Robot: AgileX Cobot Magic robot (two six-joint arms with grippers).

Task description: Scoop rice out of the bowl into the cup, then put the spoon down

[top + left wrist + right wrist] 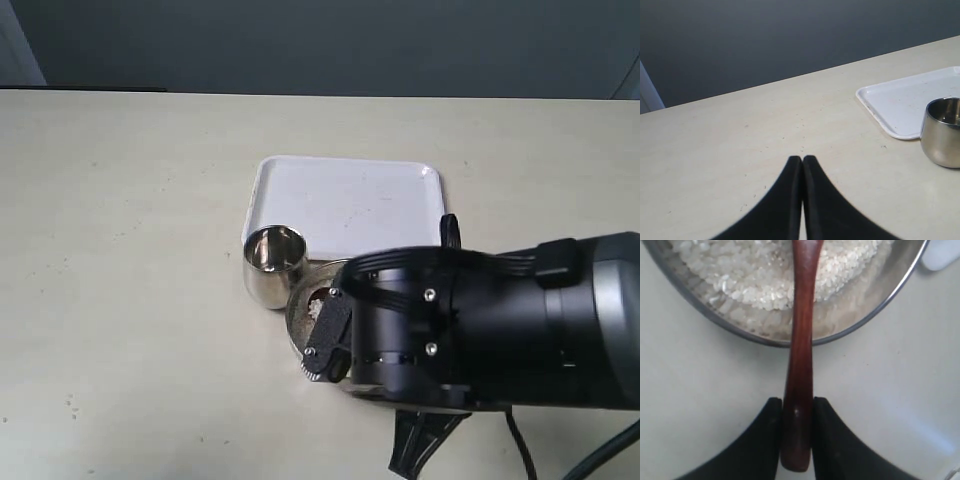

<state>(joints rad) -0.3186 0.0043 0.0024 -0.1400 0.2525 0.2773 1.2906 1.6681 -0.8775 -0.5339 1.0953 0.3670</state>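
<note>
In the right wrist view my right gripper (797, 402) is shut on the end of the spoon (801, 340), a dark reddish-brown wooden handle. The handle crosses the rim of the steel bowl (850, 315) and runs over the rice (755, 270); the scoop end is cut off by the frame edge. From the exterior view only the bowl's left edge (300, 325) shows under the right arm (480, 330). The cup (273, 262) stands upright just left of the bowl and also shows in the left wrist view as the cup (942, 132). My left gripper (802, 159) is shut and holds nothing.
A white rectangular tray (345, 205) lies behind the cup and bowl, and the tray (905, 102) is seen beside the cup from the left wrist. The pale table (120, 250) stretches to the left. A dark wall backs the table.
</note>
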